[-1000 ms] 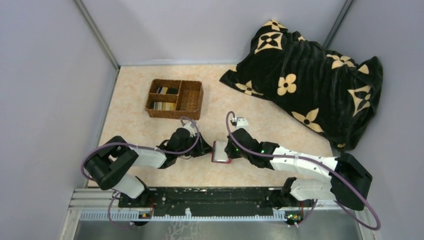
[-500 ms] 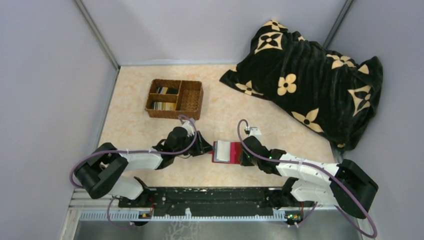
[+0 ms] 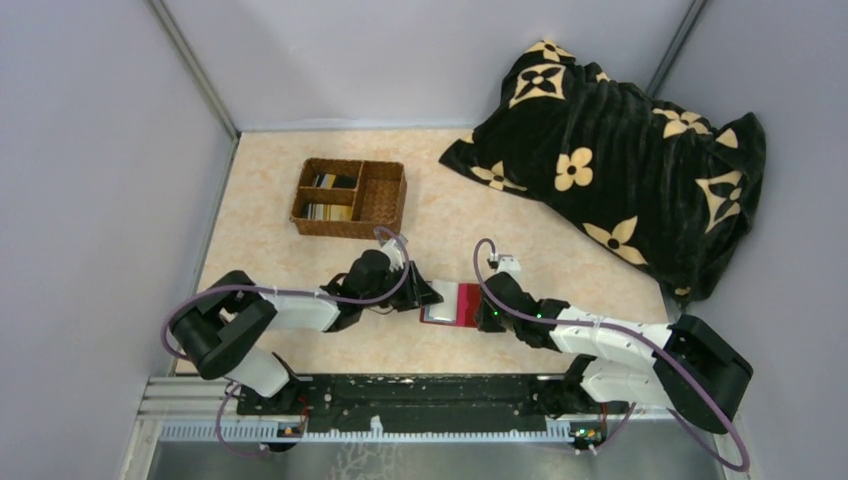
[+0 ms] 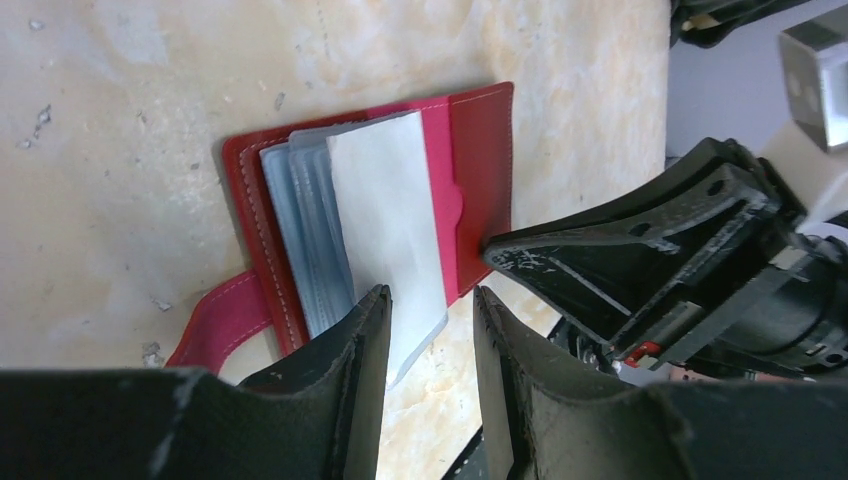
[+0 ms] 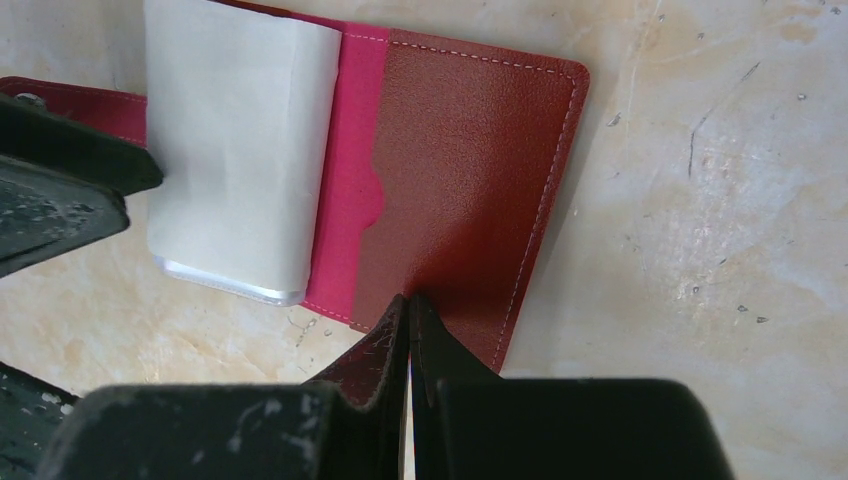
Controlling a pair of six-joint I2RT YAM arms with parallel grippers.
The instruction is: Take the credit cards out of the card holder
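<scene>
The red card holder [image 3: 462,305] lies open on the table between my two grippers. In the left wrist view its cover [image 4: 482,150] holds clear bluish pockets [image 4: 300,230] and a pale leaf [image 4: 385,210]; the snap tab [image 4: 220,320] sticks out at the left. My left gripper [image 4: 428,305] stands open at the leaf's near corner, with nothing between its fingers. My right gripper [image 5: 408,300] is shut, its tips pressed on the holder's right flap [image 5: 470,150]. Several credit cards [image 3: 330,196] lie in the basket's left compartments. I cannot tell whether the pockets hold a card.
The brown wicker divided basket [image 3: 390,205] stands at the back left. A black blanket with cream flowers [image 3: 620,150] is heaped at the back right. Grey walls close in both sides, and the arms' base rail [image 3: 420,395] runs along the near edge.
The right gripper drew back to the right and the holder now lies open. The left gripper moved right, up to the holder's left side.
</scene>
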